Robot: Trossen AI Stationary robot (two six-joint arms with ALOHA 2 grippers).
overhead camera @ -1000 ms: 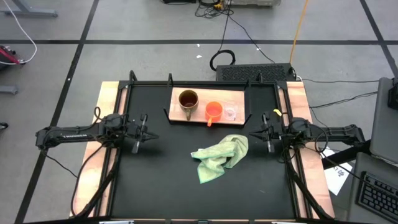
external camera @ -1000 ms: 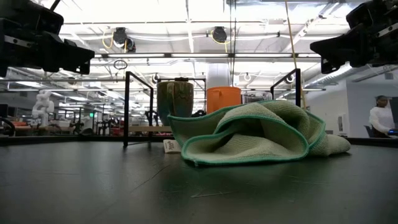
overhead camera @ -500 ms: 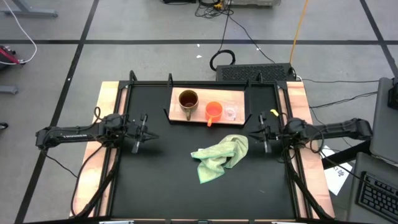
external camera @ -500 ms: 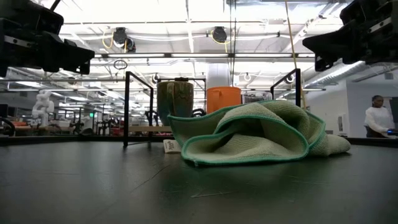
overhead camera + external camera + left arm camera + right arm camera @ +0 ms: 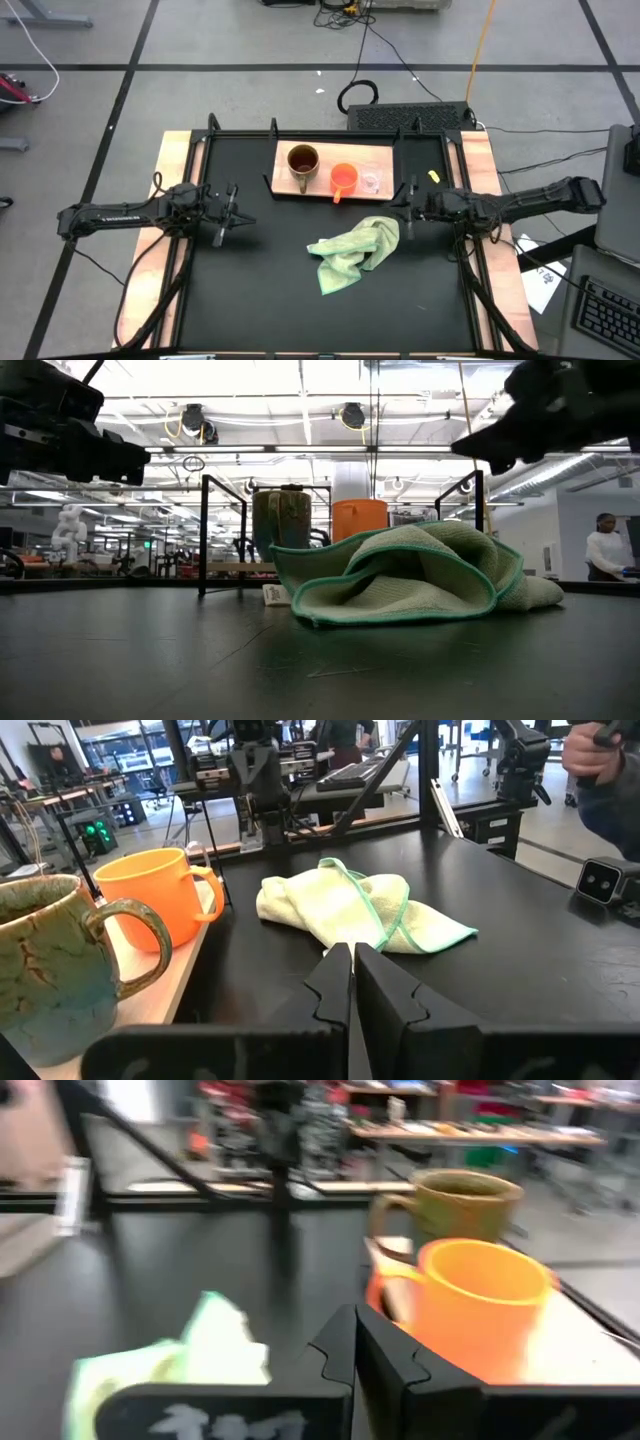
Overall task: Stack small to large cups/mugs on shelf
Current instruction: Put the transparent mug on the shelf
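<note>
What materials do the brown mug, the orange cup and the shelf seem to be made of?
Brown mug: probably glazed ceramic; glossy, mottled, crackled surface.
Orange cup: likely plastic, possibly ceramic; uniform colour, smooth soft sheen.
Shelf: light wood, unpainted as it looks; pale tan surface, with black brackets at its ends.

The shelf (image 5: 320,172), a pale wooden board with black brackets at its ends, lies flat at the far side of the tabletop. Three cups stand upright on it in a row, close together. The brown glossy mug (image 5: 303,161) with a handle is at the left end. The small orange cup (image 5: 343,178) sits in the middle. The clear glass cup (image 5: 371,181) is just beside it, on the right.
</note>
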